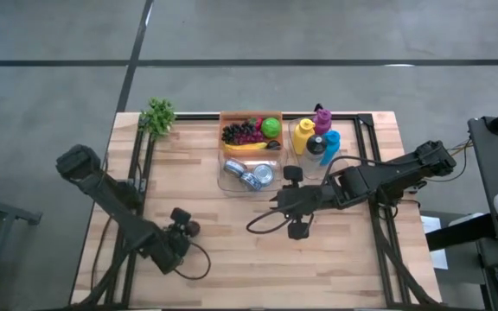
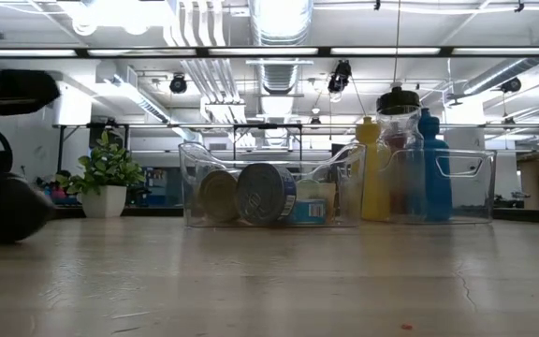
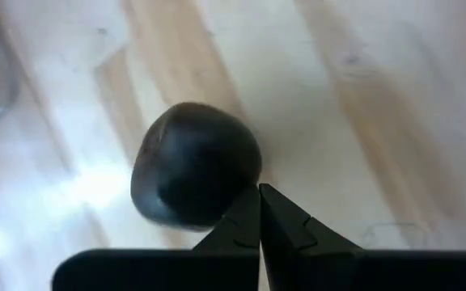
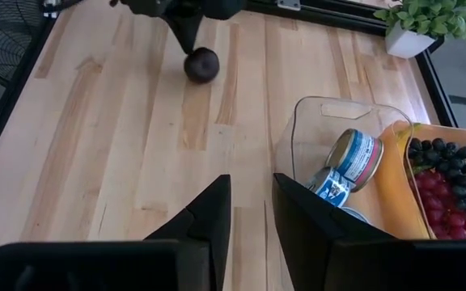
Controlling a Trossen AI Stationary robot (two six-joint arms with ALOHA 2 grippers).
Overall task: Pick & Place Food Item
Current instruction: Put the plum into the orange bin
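A dark round fruit (image 3: pixel 194 164) lies on the wooden table (image 1: pixel 232 259) at the near left, also seen from afar in the right wrist view (image 4: pixel 201 64). My left gripper (image 3: pixel 258 194) is shut and slants down, its tips right at the fruit's side (image 1: pixel 190 229). My right gripper (image 4: pixel 252 206) hangs above the table's middle (image 1: pixel 282 204), slightly open with nothing between its fingers, just in front of a clear bin (image 1: pixel 249 175) holding cans. My left gripper's shut fingertips (image 3: pixel 249 206) stand against the side of the dark fruit (image 3: pixel 237 190), coming from above at a slant. The fruit rests on the table. Whether the tips actually touch it, I cannot tell.
At the far edge stand a tan tray (image 1: pixel 251 131) with grapes, a banana and a green fruit, a clear bin of bottles (image 1: pixel 316 142), and a small potted plant (image 1: pixel 157 117). Bare tabletop lies along the near edge.
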